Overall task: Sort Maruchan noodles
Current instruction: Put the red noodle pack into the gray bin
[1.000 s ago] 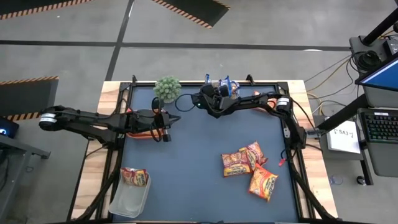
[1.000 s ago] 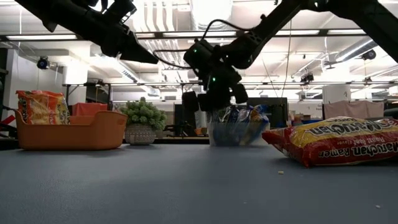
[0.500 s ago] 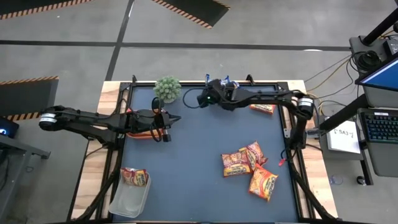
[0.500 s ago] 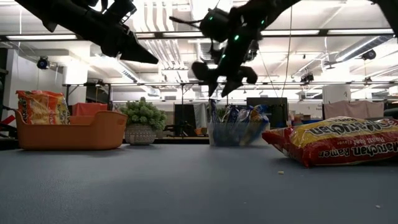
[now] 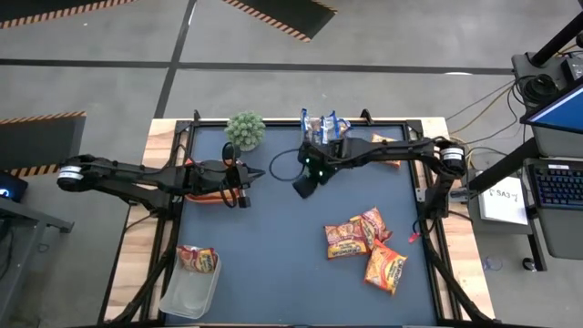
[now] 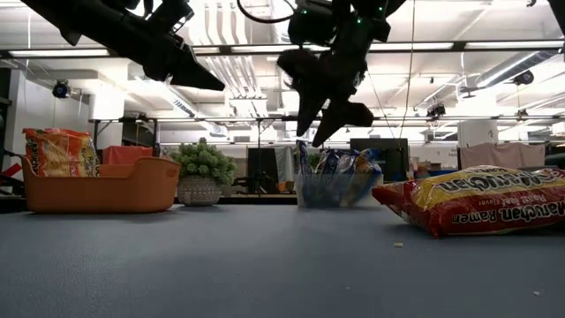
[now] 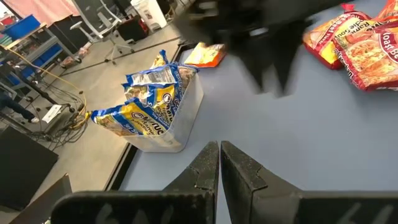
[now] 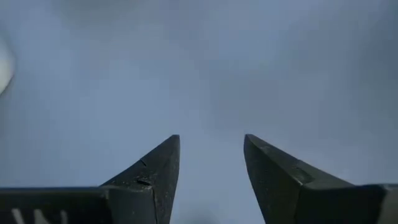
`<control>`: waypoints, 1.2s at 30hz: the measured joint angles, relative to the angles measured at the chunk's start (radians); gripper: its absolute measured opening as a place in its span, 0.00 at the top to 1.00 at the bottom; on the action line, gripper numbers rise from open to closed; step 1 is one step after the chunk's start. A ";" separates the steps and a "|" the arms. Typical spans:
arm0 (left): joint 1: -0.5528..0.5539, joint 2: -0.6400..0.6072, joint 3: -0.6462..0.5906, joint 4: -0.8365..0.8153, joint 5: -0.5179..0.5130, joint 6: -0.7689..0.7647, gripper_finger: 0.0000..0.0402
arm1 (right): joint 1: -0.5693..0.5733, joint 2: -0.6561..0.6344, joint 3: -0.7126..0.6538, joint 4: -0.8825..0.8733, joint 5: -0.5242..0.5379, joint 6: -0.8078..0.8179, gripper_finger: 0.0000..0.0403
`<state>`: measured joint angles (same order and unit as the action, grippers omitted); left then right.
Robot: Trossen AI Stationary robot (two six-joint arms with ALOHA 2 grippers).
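Blue-and-yellow Maruchan noodles stand on edge in a clear tub (image 5: 323, 123) (image 7: 155, 112) at the far edge. Red and orange packets (image 5: 360, 232) lie flat on the blue mat at the near right, and one more orange packet (image 5: 387, 141) lies partly under my right arm. A red packet (image 5: 198, 260) rests on the rim of a clear tub (image 5: 189, 293) at the near left. My right gripper (image 5: 301, 189) (image 8: 211, 155) hangs open above bare mat, near the middle, with nothing between its fingers. My left gripper (image 5: 244, 182) (image 7: 219, 152) is shut and empty above the orange tray (image 6: 97, 185).
A potted plant (image 5: 245, 129) stands at the far edge, left of the blue-packet tub. The orange tray holds an orange packet (image 6: 57, 150) that leans upright at its left end. Bare mat lies between the two grippers and toward the near edge.
My right gripper has risen out of the tub of blue-and-yellow packets. It then swung from the far edge toward the table's middle and tipped from level to slanting down at the mat. Its fingers are empty.
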<state>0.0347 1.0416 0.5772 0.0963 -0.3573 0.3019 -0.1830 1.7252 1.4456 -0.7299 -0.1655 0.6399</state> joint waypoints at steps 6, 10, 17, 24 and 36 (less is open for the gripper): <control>0.000 0.000 0.000 0.000 0.000 0.000 1.00 | 0.090 0.010 0.000 -0.198 -0.184 0.035 0.64; 0.000 0.000 0.000 0.000 0.000 0.000 1.00 | 0.156 0.011 0.000 -0.310 -0.208 0.049 0.68; 0.000 0.000 0.000 0.000 0.000 0.000 1.00 | 0.292 0.011 -0.006 -0.396 -0.220 -0.038 0.72; 0.000 0.000 0.000 0.000 0.000 -0.003 1.00 | 0.374 0.011 -0.048 -0.392 -0.206 -0.009 0.72; 0.000 0.000 0.000 0.000 0.000 -0.008 1.00 | 0.394 0.012 -0.156 -0.294 -0.182 -0.027 0.96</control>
<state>0.0345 1.0416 0.5774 0.0967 -0.3569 0.2943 0.2115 1.7374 1.2899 -1.0241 -0.3477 0.6125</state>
